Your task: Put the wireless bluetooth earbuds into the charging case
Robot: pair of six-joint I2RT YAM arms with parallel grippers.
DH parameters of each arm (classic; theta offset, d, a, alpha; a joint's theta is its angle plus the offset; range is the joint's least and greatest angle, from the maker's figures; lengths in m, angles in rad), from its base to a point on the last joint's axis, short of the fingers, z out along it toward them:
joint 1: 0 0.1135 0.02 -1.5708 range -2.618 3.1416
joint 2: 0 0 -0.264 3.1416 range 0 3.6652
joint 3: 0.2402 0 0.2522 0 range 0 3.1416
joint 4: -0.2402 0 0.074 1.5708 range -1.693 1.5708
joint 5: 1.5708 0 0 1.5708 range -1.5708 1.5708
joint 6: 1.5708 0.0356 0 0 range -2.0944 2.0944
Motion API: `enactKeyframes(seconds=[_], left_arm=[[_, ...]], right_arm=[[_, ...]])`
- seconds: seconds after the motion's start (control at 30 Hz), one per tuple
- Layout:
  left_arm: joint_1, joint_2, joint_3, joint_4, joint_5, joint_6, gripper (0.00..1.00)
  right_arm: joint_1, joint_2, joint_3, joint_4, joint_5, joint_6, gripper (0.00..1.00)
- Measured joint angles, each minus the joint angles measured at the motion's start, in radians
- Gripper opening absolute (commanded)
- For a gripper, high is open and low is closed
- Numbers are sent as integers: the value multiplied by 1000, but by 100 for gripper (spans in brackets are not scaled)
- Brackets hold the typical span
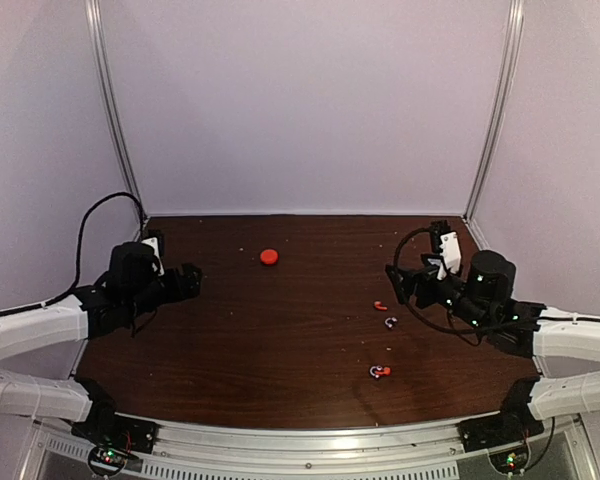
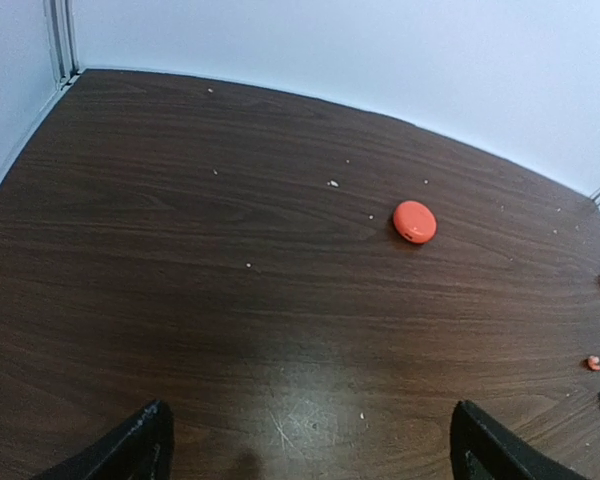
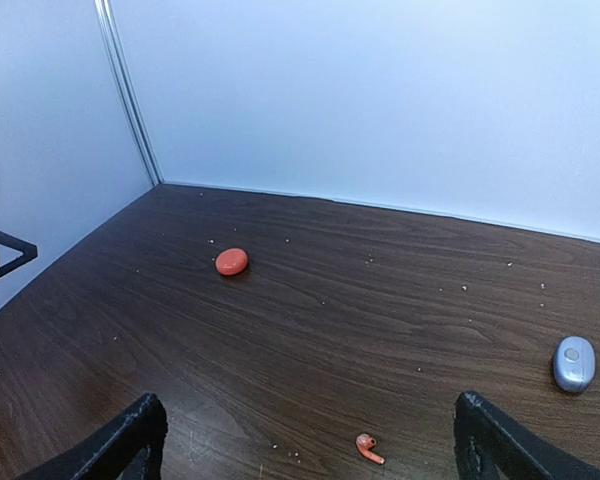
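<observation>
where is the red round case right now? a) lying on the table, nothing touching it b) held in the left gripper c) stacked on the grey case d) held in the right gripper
a: the red round case lies alone on the table, and the left gripper and right gripper are both open and empty.

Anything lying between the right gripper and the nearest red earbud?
Nothing visible does. The red earbud lies just ahead of the open right gripper, with only table between; the grey case sits well aside.
</observation>
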Motion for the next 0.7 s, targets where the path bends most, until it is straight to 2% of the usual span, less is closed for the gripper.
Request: enactKeyframes(seconds=[0.4, 0.53, 0.7], left_arm=[[0, 364, 308, 4, 100, 220, 98], [0, 502, 444, -6, 162, 289, 98], [0, 632, 560, -16, 226, 355, 98]], right_arm=[[-44, 111, 45, -25, -142, -20, 100], [-76, 171, 67, -33, -198, 14, 100], [-84, 249, 139, -84, -180, 90, 100]])
